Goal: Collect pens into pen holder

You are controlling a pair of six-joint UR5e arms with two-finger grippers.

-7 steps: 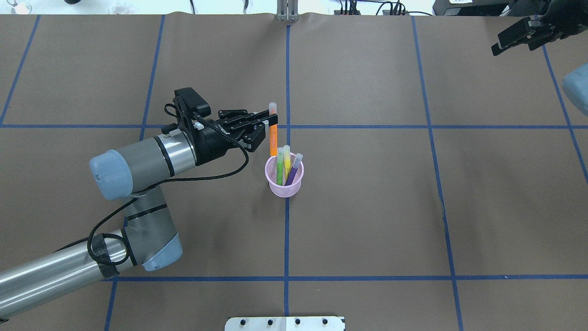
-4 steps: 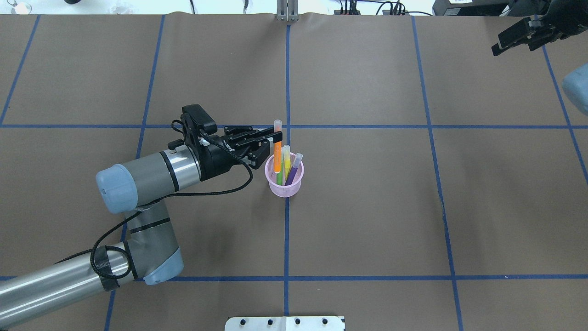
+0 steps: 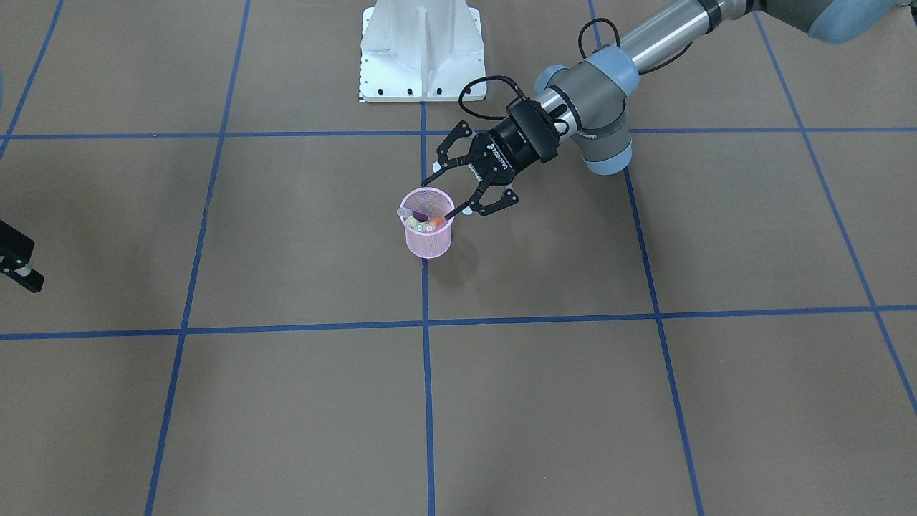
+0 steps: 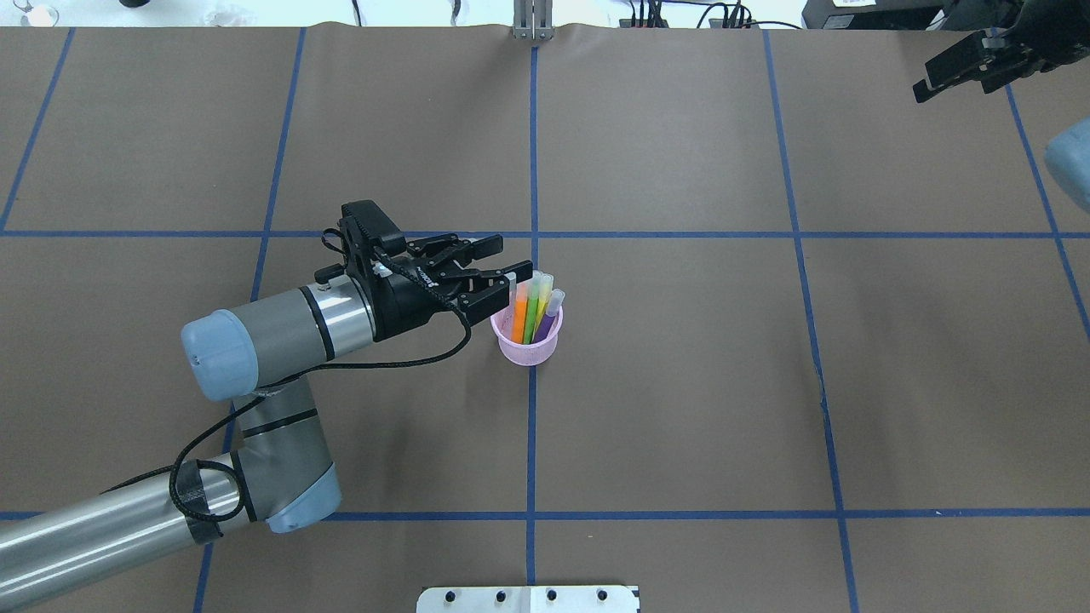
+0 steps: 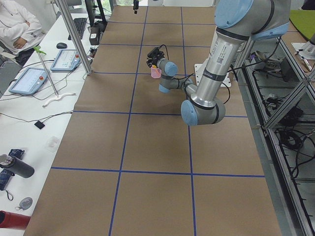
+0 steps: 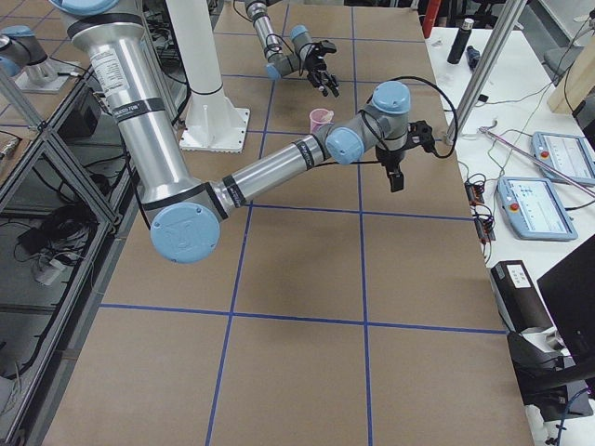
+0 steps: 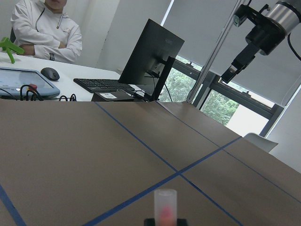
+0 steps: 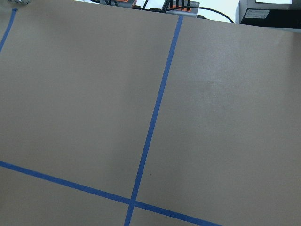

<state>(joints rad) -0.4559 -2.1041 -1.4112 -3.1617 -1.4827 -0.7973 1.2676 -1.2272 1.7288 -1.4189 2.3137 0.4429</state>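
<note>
- A bench [image 4: 681, 383] covered in brown paper is shown, divided into large squares by blue tape lines [image 4: 532, 443]. A white base plate [image 3: 423, 50] is seen at the robot's side of it.
- Beyond the far edge, desks are seen in the left wrist view, with a seated person [image 7: 47, 33] in white, a dark monitor [image 7: 150, 61] and a keyboard [image 7: 101, 84].
- The pink mesh pen holder [image 4: 528, 347] is stood upright on the centre tape line, near the middle of the bench.
- Four pens are held inside it, pale caps up and showing above the rim: an orange pen [image 4: 519, 313], a green pen [image 4: 531, 308], a yellow pen [image 4: 542, 294] and a purple pen [image 4: 547, 319]. They are leaned together.
- The left end effector [image 4: 507, 272] is positioned just over the holder's rim, on the side nearest the orange pen. Its jaws are spread wide and nothing is gripped between them.
- In the left wrist view, a translucent cap with an orange core is seen at the bottom centre.
- The right end effector [image 4: 958, 68] is kept well apart from the holder, above the far right corner of the bench. Whether its jaws are apart or together cannot be told.
- Brown paper and tape lines are shown in the right wrist view, with cables and a dark device at the top edge.
</note>
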